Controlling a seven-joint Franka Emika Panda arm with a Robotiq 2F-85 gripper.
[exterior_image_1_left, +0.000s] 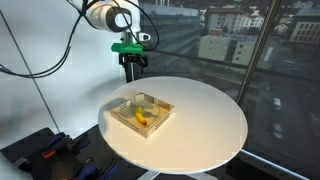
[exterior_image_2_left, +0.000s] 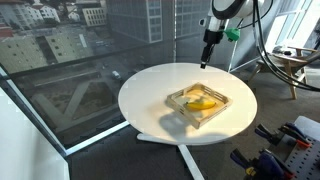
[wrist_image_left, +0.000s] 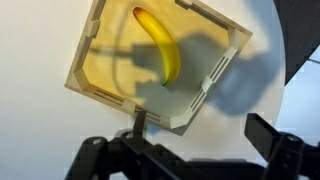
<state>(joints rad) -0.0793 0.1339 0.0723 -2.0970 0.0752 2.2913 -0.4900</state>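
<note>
A shallow wooden tray (exterior_image_1_left: 163, 118) sits on a round white table (exterior_image_1_left: 210, 110), with a yellow banana (exterior_image_1_left: 141, 118) lying inside it. In both exterior views my gripper (exterior_image_1_left: 131, 72) hangs well above the table, behind the tray's far side, and touches nothing. From the opposite side, the gripper (exterior_image_2_left: 207, 60) is seen above the table's rim (exterior_image_2_left: 150, 90), beyond the tray (exterior_image_2_left: 190, 122) and banana (exterior_image_2_left: 203, 103). In the wrist view the banana (wrist_image_left: 160, 55) lies diagonally in the tray (wrist_image_left: 85, 60). The gripper (wrist_image_left: 205, 135) stands open below the tray's corner, with that corner and bare tabletop between its fingers (wrist_image_left: 275, 140).
Large windows with a city view stand close behind the table. Cables hang from the arm (exterior_image_1_left: 60, 45). Black and blue gear lies beside the table (exterior_image_1_left: 50, 150) (exterior_image_2_left: 285, 150). The table's pedestal foot (exterior_image_2_left: 165, 138) spreads on the floor.
</note>
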